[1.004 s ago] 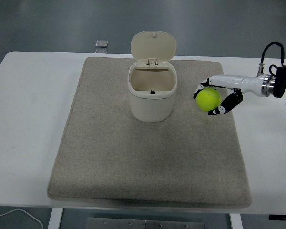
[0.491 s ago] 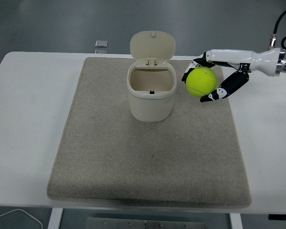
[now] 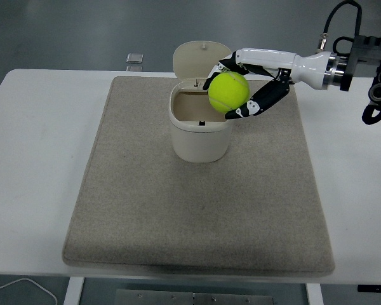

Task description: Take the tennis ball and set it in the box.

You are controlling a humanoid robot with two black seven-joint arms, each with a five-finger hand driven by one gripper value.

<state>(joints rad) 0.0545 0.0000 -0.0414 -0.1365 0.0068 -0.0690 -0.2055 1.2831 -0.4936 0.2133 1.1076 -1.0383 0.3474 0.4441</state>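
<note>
The right hand has the tennis ball clamped between curled fingers above and thumb below, a firm pinch, the ball well up off the table. The black-and-white arm runs in from the right edge, high over the mat. No left arm anywhere in view.

Where's the ball? Right at the right-hand rim of the box, a cream bin with its flip lid standing open at the back. From this high angle the ball overlaps the rim and part of the mouth, so whether it is truly over the opening I cannot say for sure.

This looks like the carry-over step, pickup done, release not yet. The next move, I'd judge, wants the ball nudged a touch further left to centre it over the mouth, then the fingers let go.

Room to work: the opening is not much wider than the ball, and the upright lid hems in the far side, so the thumb has little margin at the rim. All around, the grey mat lies bare, wide open on the white table.
</note>
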